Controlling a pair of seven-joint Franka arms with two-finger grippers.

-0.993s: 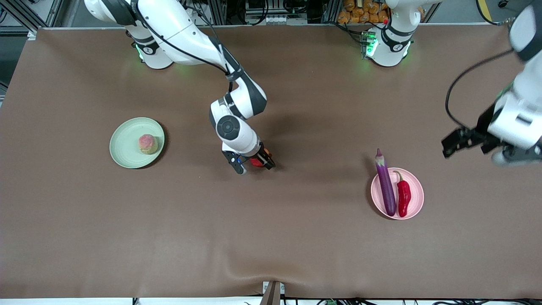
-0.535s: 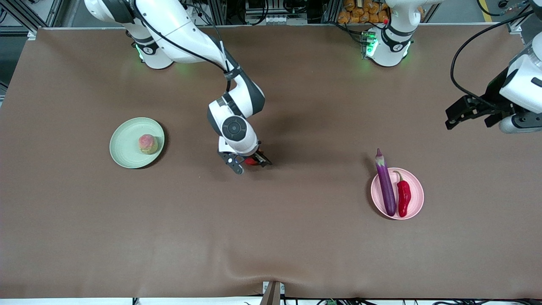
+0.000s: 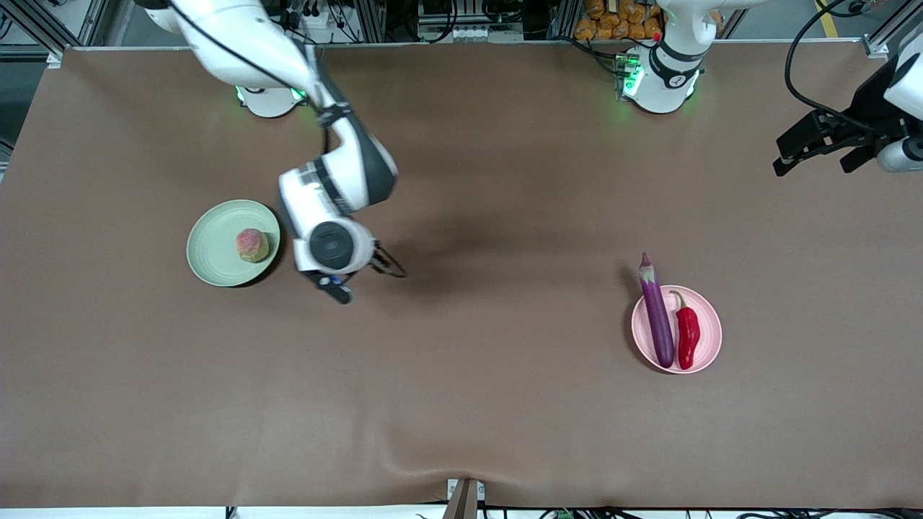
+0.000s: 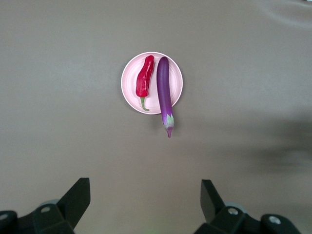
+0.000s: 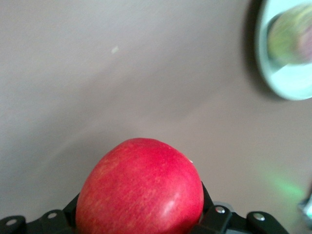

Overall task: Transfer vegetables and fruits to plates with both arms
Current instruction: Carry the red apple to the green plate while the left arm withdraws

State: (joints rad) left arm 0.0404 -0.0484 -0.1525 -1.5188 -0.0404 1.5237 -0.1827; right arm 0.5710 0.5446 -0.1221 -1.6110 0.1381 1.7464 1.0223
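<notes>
My right tool (image 5: 141, 226) pinches the red apple (image 5: 140, 187) mid-left of frame; I should carry it level over the green plate (image 3: 216, 245), beside the pink-green fruit (image 3: 252, 244). My left tool (image 4: 145, 204) waits spread.

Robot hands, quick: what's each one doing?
Left gripper: open, holding nothing, up over the table's edge.
Right gripper: shut on the red fruit, over the table beside the green plate.

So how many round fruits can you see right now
2. The pink-and-green fruit sits on the green plate, toward the right arm's end of the table. The red fruit is gripped in the right tool, over bare table beside that plate; the front view hides it.
</notes>
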